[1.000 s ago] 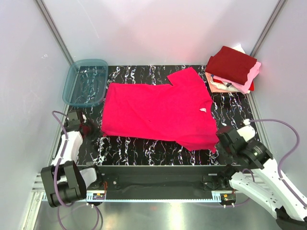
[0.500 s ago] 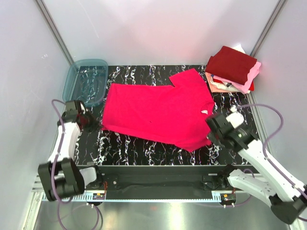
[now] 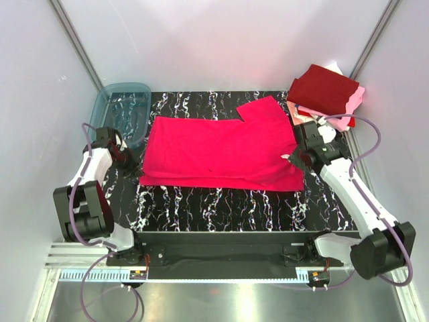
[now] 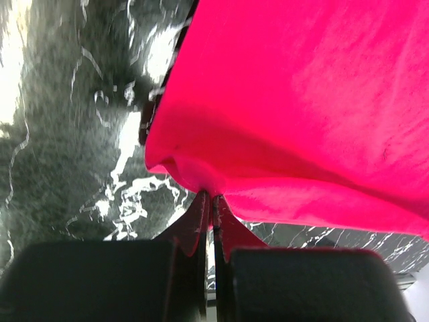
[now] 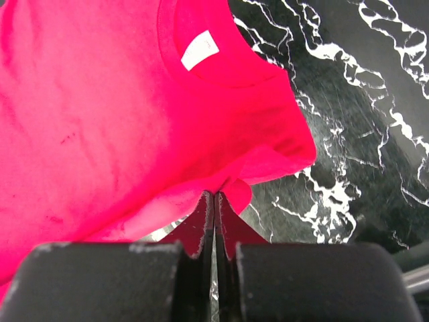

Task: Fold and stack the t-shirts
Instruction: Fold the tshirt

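Two grips hold the bright pinkish-red t-shirt (image 3: 221, 151) on the counter (image 3: 221, 208): left pincer (image 4: 209, 196) clamped on its left edge, right pincer (image 5: 213, 194) clamped beside the collar.

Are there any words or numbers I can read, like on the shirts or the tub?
None can be read.
Small white tag inside the collar of the bright pinkish-red t-shirt: no letters show; too small and blurred to read.
Folded shirts and plastic tub: no writing visible.

The shirt (image 3: 214, 151) lies spread, the left gripper (image 3: 132, 166) and right gripper (image 3: 290, 159) at its ends; a stack (image 3: 327, 95) sits far right.
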